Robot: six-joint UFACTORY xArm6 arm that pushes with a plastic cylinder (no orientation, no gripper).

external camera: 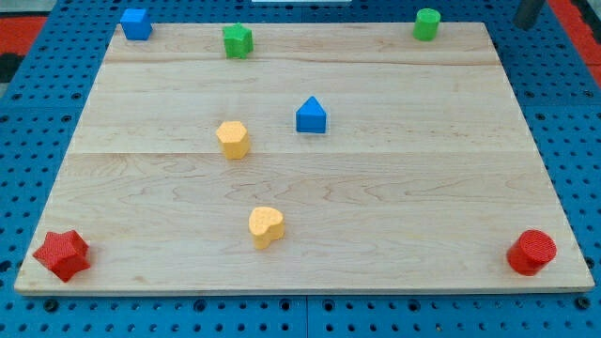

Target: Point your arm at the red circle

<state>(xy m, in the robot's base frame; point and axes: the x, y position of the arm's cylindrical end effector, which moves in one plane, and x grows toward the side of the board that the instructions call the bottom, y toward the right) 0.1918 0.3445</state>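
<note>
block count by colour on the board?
Red: 2, red circle and red star
Blue: 2, blue cube and blue triangle
Green: 2, green block and green cylinder
Yellow: 2, yellow hexagon and yellow heart
Total: 8

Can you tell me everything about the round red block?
The red circle is a short, bright red cylinder with a flat round top, maybe plastic. It sits alone at the wooden board's bottom corner on the view's right, close to both edges. Nothing touches it. My tip is far off, at the view's top right.
</note>
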